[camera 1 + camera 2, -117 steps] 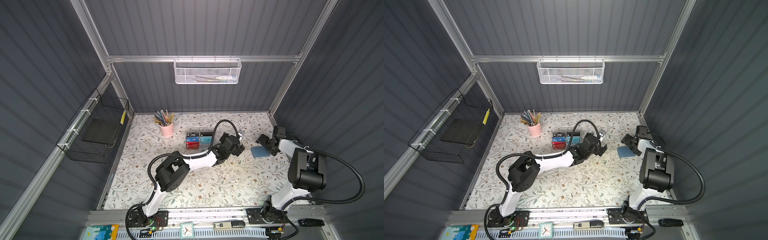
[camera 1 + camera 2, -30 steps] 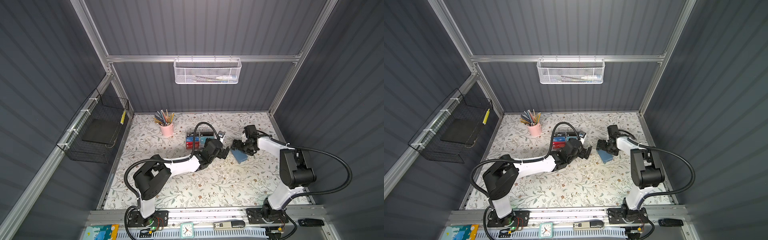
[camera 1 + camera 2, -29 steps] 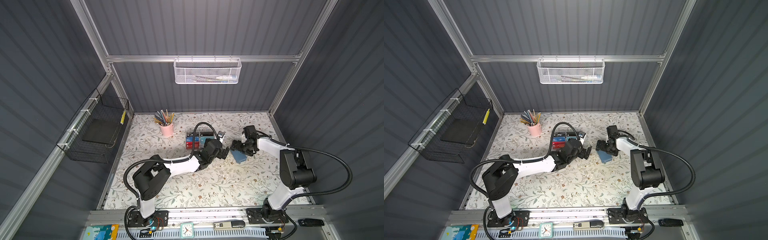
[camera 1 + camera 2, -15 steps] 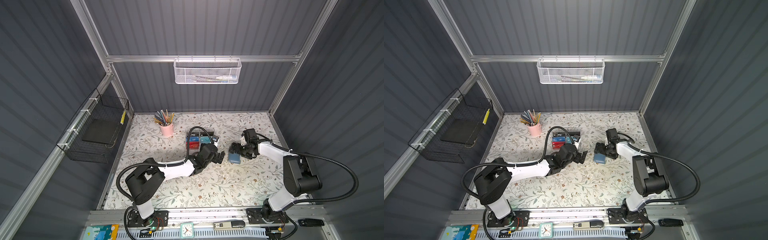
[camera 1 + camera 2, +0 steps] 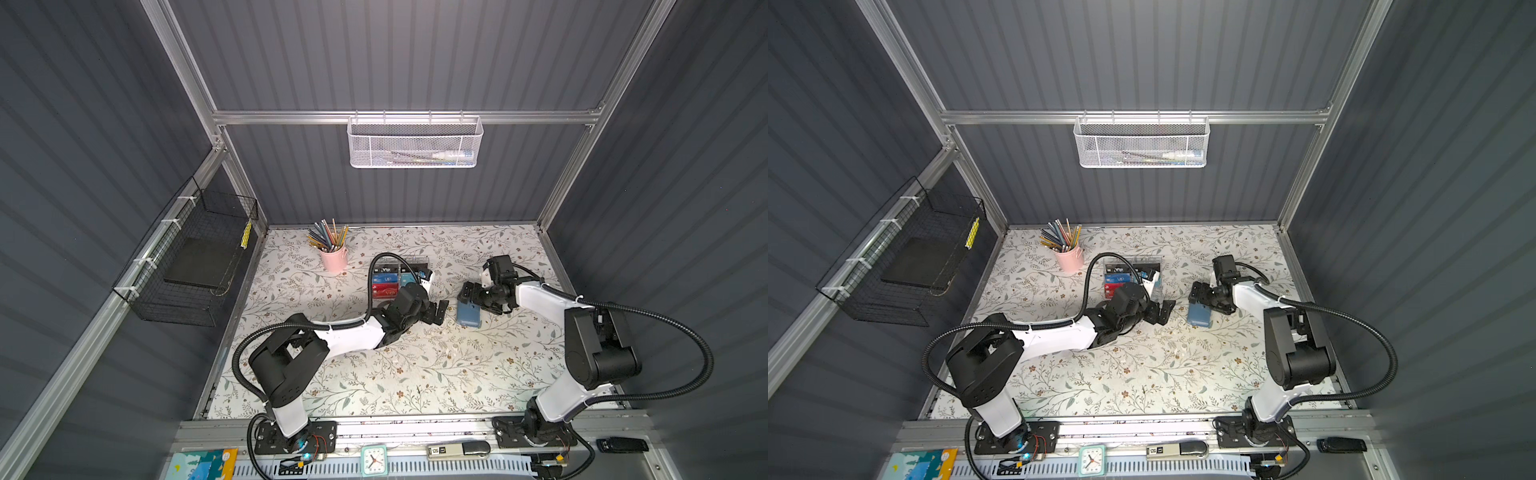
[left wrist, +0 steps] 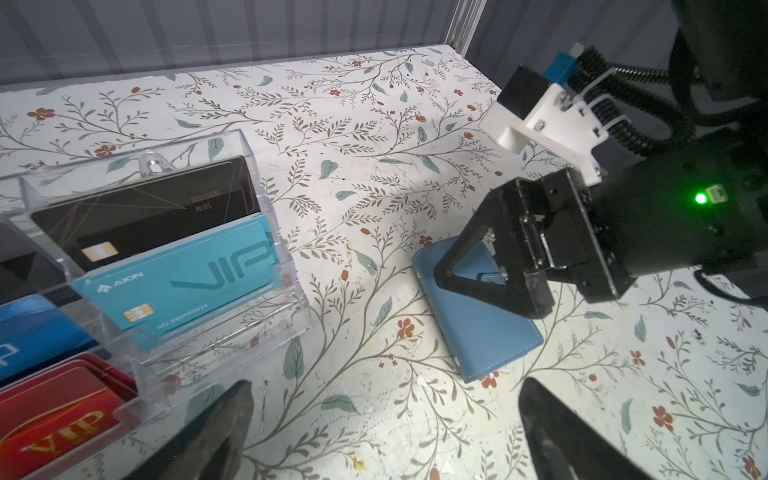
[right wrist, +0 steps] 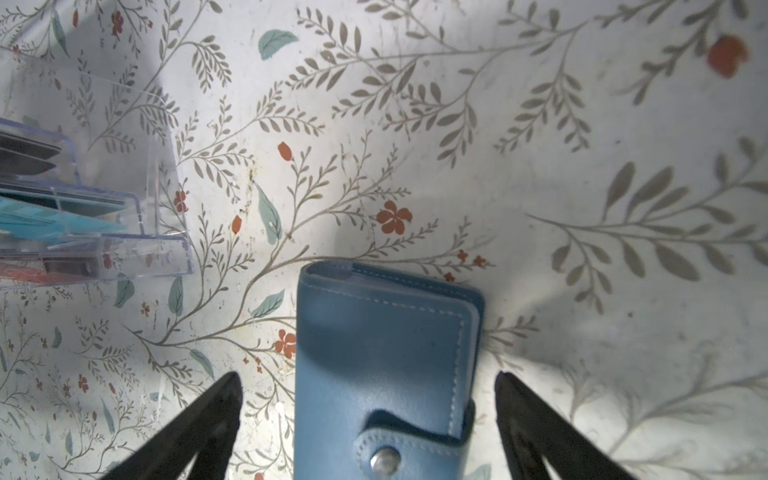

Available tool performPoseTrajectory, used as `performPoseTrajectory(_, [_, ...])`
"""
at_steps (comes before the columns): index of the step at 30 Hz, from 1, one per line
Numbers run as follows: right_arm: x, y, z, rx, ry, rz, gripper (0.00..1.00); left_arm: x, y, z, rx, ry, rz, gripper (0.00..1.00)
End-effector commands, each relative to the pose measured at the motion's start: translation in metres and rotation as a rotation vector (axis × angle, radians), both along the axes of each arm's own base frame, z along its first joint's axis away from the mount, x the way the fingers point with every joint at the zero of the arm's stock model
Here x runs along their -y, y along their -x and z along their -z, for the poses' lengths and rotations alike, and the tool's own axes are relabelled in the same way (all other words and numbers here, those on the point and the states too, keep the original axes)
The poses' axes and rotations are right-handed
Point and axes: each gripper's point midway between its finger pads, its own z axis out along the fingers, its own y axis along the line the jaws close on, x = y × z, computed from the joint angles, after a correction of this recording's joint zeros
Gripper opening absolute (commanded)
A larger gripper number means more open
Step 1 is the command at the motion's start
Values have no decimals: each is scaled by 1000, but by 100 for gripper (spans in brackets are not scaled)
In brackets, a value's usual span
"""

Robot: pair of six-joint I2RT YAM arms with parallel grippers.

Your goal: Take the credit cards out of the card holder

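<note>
The card holder is a blue-grey wallet lying flat on the floral table, folded shut with its snap tab fastened. It shows in both top views and in the left wrist view. The credit cards are in plain view. My right gripper is open and straddles the holder's tab end, with a gap on each side. My left gripper is open and empty, well above the table just left of the holder.
A clear acrylic rack with VIP cards stands right behind the left gripper. A pink cup of pencils is at the back left. A black wire basket hangs on the left wall and a white mesh basket on the back wall.
The card holder has come from the table's right side toward the middle along with my right gripper. My left gripper has drawn back leftward and lower, near the rack.
</note>
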Motion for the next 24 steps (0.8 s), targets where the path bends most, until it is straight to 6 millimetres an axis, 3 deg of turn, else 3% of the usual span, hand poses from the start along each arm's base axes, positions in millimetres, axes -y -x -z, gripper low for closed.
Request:
performPoseTrajectory(1, [-2,9,12,-33,-13,-4,91,6,3,-3,-18,41,24,100])
performPoseTrajectory(10, [-6,15,25,-57,-15,-1,84,4,1,0,-53,75,28,100])
performPoseTrajectory(24, [-8,20,37,-75,-6,-3,52,3,-1,5,-75,80,22,100])
